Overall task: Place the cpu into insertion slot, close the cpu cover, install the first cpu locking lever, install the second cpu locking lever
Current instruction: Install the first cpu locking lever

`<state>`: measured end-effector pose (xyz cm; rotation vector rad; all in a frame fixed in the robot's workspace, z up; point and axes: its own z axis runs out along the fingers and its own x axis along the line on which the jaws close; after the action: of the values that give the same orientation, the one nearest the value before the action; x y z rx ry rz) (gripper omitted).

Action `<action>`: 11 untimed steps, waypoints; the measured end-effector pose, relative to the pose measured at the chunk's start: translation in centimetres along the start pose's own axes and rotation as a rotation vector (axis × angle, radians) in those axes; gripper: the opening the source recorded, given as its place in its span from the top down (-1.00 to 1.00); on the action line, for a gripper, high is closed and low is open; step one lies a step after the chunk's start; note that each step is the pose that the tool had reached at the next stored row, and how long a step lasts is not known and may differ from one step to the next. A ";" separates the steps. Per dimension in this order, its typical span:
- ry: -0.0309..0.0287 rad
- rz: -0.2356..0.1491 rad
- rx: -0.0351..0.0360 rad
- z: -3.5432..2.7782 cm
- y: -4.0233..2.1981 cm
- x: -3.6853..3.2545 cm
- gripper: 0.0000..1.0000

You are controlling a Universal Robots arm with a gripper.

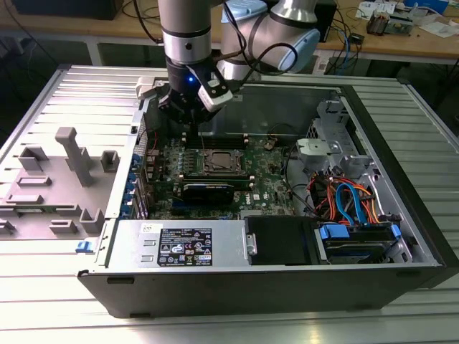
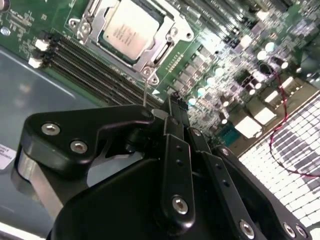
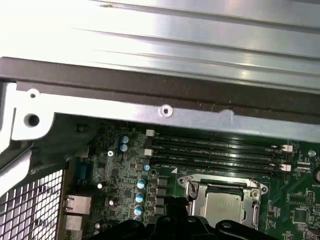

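A ribbed silver metal table (image 1: pixel 401 315) carries an open black tower computer case (image 1: pixel 251 287) lying on its side, with a grey moulded parts tray (image 1: pixel 72 154) beside it on the exterior view's left. The grey and silver robot arm (image 1: pixel 186 36) reaches down from the far side over the case's far left part. Inside lies the green circuit board (image 1: pixel 265 179), with bundled orange and blue cables on the exterior view's right. The black linkage gripper (image 2: pixel 175 100) hangs low over the board, on the far side of the socket, its fingers drawn together at the tips; they pinch nothing. Long narrow black memory slots (image 3: pixel 215 150) run between the gripper and the case's far wall. The square silver-rimmed insertion slot (image 3: pixel 187 185) sits near the board's middle. The thin silver cpu cover (image 2: pixel 162 50) lies flat over it. The dull silver-grey square cpu (image 2: pixel 131 27) is seated in the slot, showing through the cover's cut-out. A thin silver rod (image 2: pixel 145 92) stands up from the socket corner closest to the gripper, just beside the fingertips.
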<state>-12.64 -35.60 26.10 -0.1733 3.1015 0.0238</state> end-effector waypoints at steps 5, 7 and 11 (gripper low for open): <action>0.0000 0.001 0.0001 0.07 0.62 -0.07 0.79; 0.0000 0.001 0.0000 0.11 0.77 -0.16 0.79; 0.0020 0.001 -0.0001 0.18 1.19 -0.99 0.79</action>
<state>-11.78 -34.30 25.97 -0.1726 3.1035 0.0238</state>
